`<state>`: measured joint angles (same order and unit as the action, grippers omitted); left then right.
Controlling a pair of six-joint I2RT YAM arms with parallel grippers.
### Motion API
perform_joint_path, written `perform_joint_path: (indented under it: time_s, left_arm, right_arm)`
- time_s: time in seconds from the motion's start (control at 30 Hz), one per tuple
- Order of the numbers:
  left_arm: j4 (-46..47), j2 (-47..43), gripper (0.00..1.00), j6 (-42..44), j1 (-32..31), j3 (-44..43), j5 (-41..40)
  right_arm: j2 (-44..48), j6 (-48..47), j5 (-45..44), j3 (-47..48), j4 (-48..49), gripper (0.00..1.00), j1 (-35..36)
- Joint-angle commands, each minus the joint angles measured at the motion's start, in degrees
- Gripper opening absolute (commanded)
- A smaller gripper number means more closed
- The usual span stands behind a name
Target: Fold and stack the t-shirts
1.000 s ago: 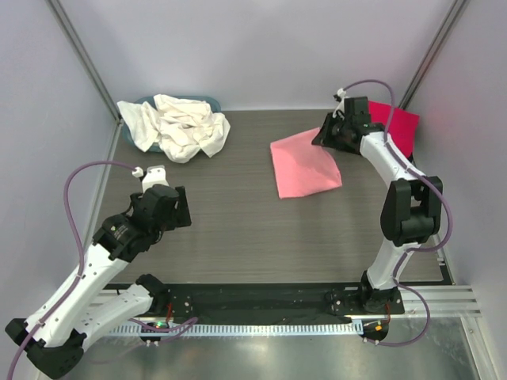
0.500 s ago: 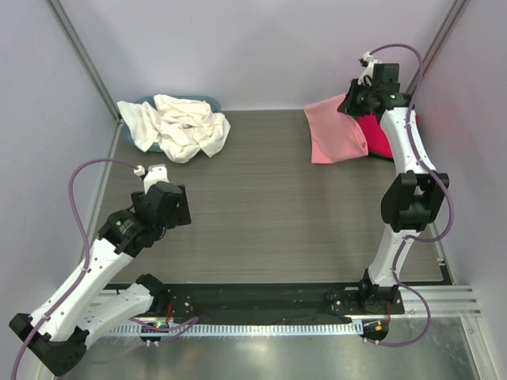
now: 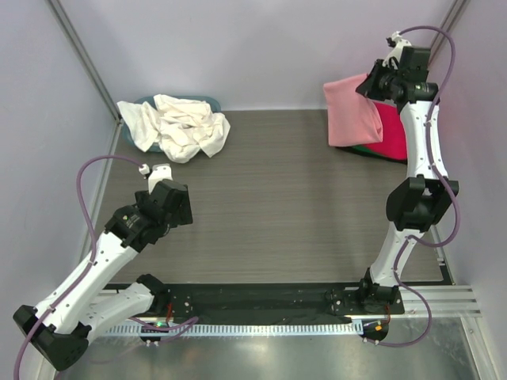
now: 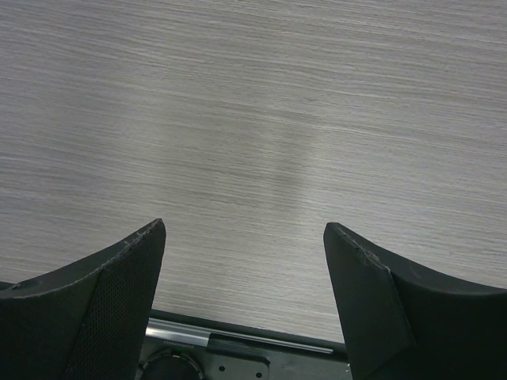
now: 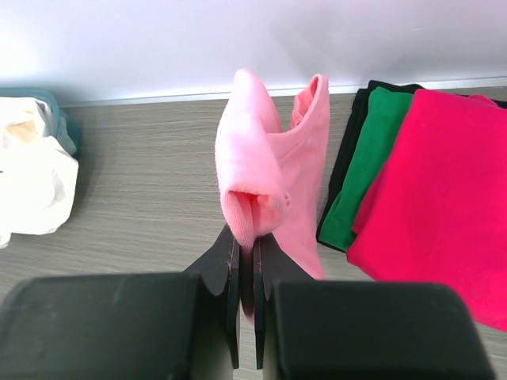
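A folded salmon pink t-shirt (image 3: 351, 113) (image 5: 269, 178) hangs in the air at the back right, pinched in my right gripper (image 3: 379, 85) (image 5: 247, 241), which is shut on it. Just right of it lies a stack of folded t-shirts: magenta red (image 3: 392, 131) (image 5: 436, 202) on top, green (image 5: 366, 170) under it, black (image 5: 348, 150) at the bottom. Crumpled cream white t-shirts (image 3: 181, 127) (image 5: 28, 178) are heaped at the back left. My left gripper (image 3: 181, 207) (image 4: 244, 269) hovers open over bare table at the near left, nothing between its fingers.
A teal-blue tub (image 3: 207, 101) sits under the white heap at the back left. Grey walls close in the table on the left, back and right. The black base rail (image 3: 261, 299) runs along the near edge.
My right gripper has lifted the pink t-shirt off the table and carried it back and to the right, up beside the stack. The left arm has shifted only slightly.
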<state>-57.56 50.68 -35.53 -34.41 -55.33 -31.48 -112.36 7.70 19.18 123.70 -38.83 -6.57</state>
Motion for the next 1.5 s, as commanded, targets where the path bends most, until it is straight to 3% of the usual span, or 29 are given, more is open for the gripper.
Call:
perform_joint_path:
  time_s: [0.0, 0.33, 1.33, 1.37, 1.4, 1.43, 1.47]
  left_arm:
    - [0.9, -0.4, 0.82, -0.5, 0.2, -0.2, -1.9]
    - [0.8, 0.4, 0.81, -0.5, 0.2, -0.2, -1.9]
    - [1.0, 3.7, 0.79, -0.3, 0.2, -0.1, -1.2]
    - [0.9, 3.9, 0.79, -0.3, 0.2, -0.4, -1.3]
    - [1.0, 4.0, 0.79, -0.3, 0.2, -0.3, -1.2]
    - [0.9, 4.0, 0.79, -0.3, 0.2, -0.3, -1.1]
    - [0.8, 4.0, 0.79, -0.3, 0.2, -0.2, -1.0]
  right_arm:
    - [0.6, 1.1, 2.6, 4.7, 1.8, 0.01, -2.0]
    - [-2.7, 3.3, 5.2, 11.1, 1.5, 0.01, -6.2]
    - [-17.2, 4.3, 7.8, 18.0, 0.3, 0.01, -18.0]
    - [-18.2, 4.7, 6.6, 18.3, 0.2, 0.06, -18.2]
    - [-18.9, 5.2, 5.3, 18.6, 0.2, 0.21, -18.7]
    - [-21.2, 5.4, 3.6, 19.2, 0.1, 0.62, -18.7]
    - [-22.5, 5.9, -0.3, 21.7, -1.3, 0.72, -18.8]
